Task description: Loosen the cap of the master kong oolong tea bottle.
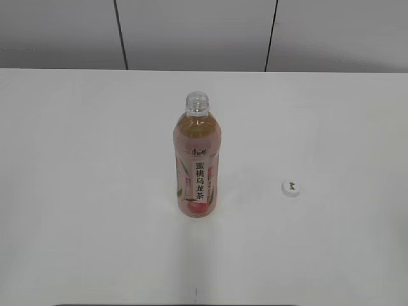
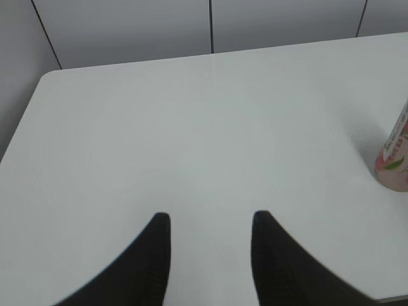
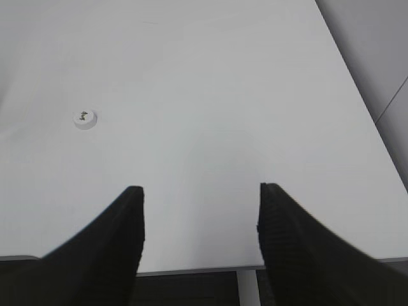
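The master kong oolong tea bottle [image 1: 197,162] stands upright in the middle of the white table [image 1: 76,191], its threaded neck bare and open. Its base shows at the right edge of the left wrist view [image 2: 395,159]. The white cap [image 1: 291,188] with a dark mark lies flat on the table to the bottle's right, apart from it. It also shows in the right wrist view [image 3: 85,119], far left of the jaws. My left gripper [image 2: 210,220] is open and empty over bare table. My right gripper [image 3: 201,191] is open and empty near the table's front edge. Neither gripper appears in the exterior view.
The table's front edge [image 3: 191,268] runs just under my right gripper. The table's rounded far left corner [image 2: 48,75] meets a grey panelled wall [image 1: 191,32].
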